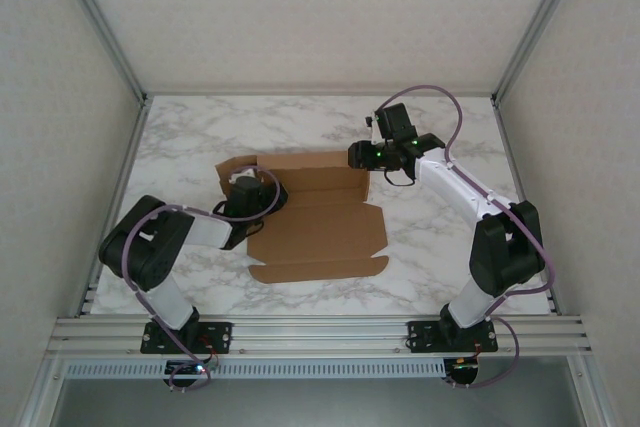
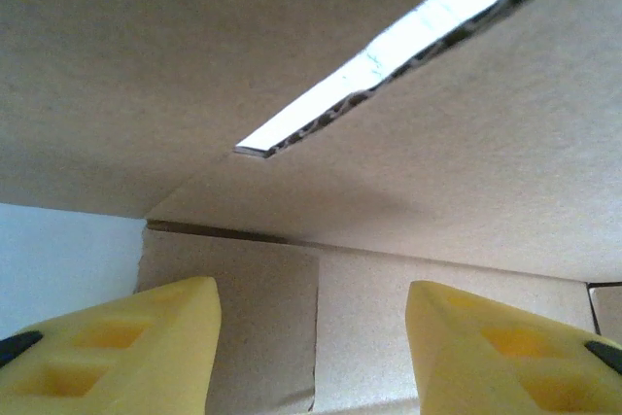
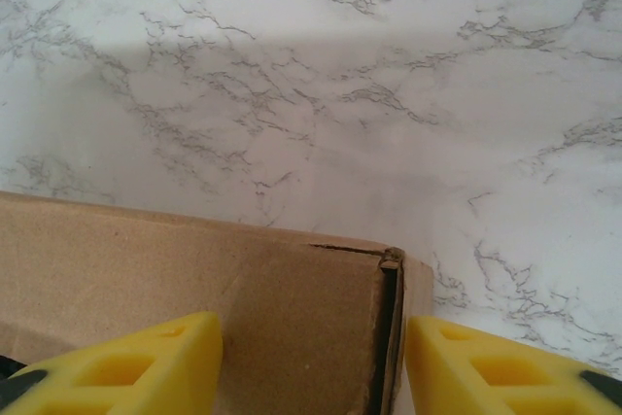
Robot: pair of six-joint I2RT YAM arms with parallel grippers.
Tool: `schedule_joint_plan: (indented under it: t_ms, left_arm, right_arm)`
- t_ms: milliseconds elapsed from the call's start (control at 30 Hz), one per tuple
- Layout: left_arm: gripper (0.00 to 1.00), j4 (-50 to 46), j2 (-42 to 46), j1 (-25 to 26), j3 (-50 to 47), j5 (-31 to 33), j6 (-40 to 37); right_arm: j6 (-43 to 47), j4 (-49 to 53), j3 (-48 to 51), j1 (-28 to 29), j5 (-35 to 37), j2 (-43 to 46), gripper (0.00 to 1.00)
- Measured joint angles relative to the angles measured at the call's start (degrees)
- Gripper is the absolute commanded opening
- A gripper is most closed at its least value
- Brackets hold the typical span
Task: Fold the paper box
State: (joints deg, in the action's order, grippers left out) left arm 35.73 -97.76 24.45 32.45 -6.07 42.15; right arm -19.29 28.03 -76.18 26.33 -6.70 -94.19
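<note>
Surface (image 1: 440, 267) carried the paper box (image 1: 315, 227), half-formed, far wall raised. Left jaws stood open at the box's left flap, and right jaws stood open straddling its far-right corner. Best bet: raise both end flaps evenly, keeping the corners square.

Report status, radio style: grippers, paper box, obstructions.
Left gripper open, at the raised left flap. Right gripper open, over the far-right corner. Paper box part-folded, near flaps flat. No obstructions seen.

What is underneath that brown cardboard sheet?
The paper box lies on the marble table, which shows all around it. The part beneath its flat panels is covered, so anything lying there cannot be seen.
</note>
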Motion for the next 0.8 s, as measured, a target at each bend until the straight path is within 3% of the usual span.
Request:
schedule_joint_plan:
  t_ms: [367, 800]
  left_arm:
    - [0.54, -0.44, -1.60, -0.02, 2.38, -0.04, 0.02]
    - [0.59, -14.43, 16.76, 0.24, 2.69, -0.20, -1.97]
  right_arm:
    - [0.02, -0.13, 0.00, -0.63, 0.66, -0.04, 0.53]
    - [0.04, -0.04, -0.28, -0.57, 1.09, -0.24, 0.53]
